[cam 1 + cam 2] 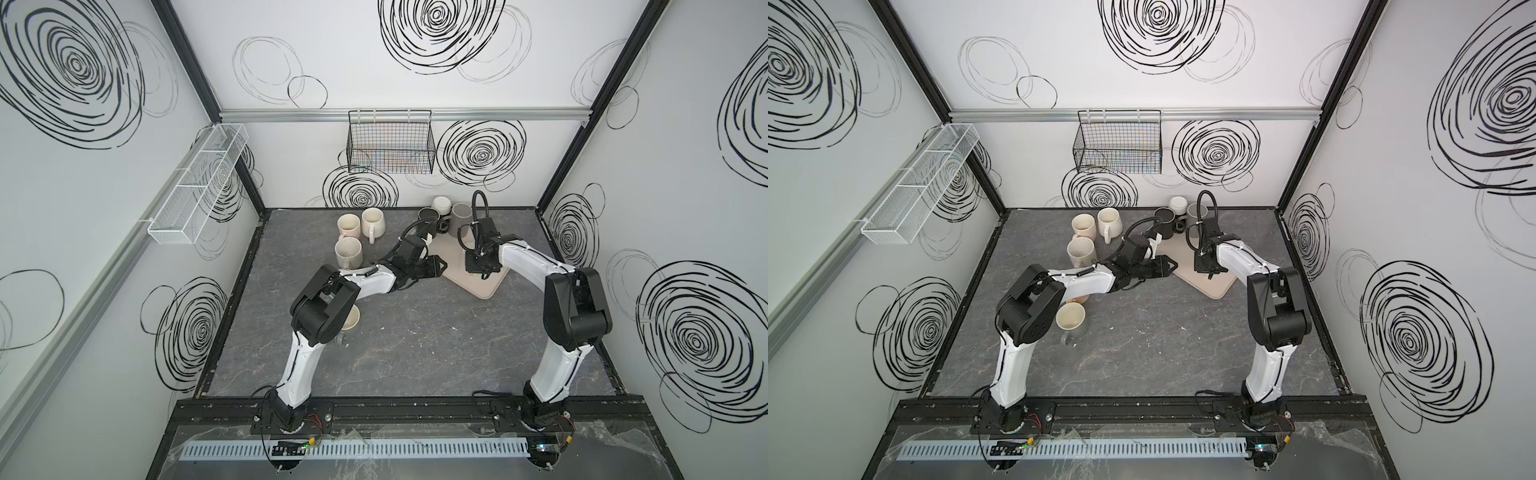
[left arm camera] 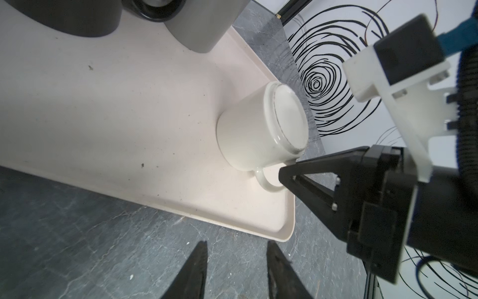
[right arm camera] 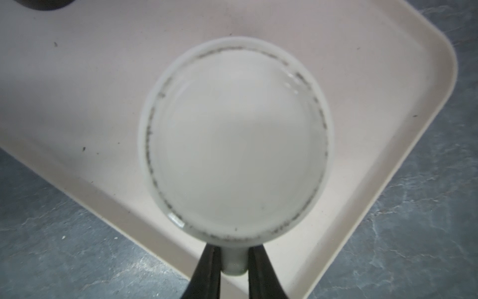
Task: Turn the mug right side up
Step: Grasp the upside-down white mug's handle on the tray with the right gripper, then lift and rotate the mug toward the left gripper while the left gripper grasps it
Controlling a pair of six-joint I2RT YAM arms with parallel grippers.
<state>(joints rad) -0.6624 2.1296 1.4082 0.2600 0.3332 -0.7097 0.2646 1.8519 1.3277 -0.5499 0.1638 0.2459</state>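
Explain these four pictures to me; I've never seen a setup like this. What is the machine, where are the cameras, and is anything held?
Two white-and-black robot arms stand at the front edge of a dark table. Both top views look down from overhead; the other two come from a camera on each wrist. On a beige tray a white mug sits upside down. The right gripper is closed on its handle. The left gripper is open and empty beside the tray. Several cream mugs stand upright on the table; darker mugs sit at the tray's far end.
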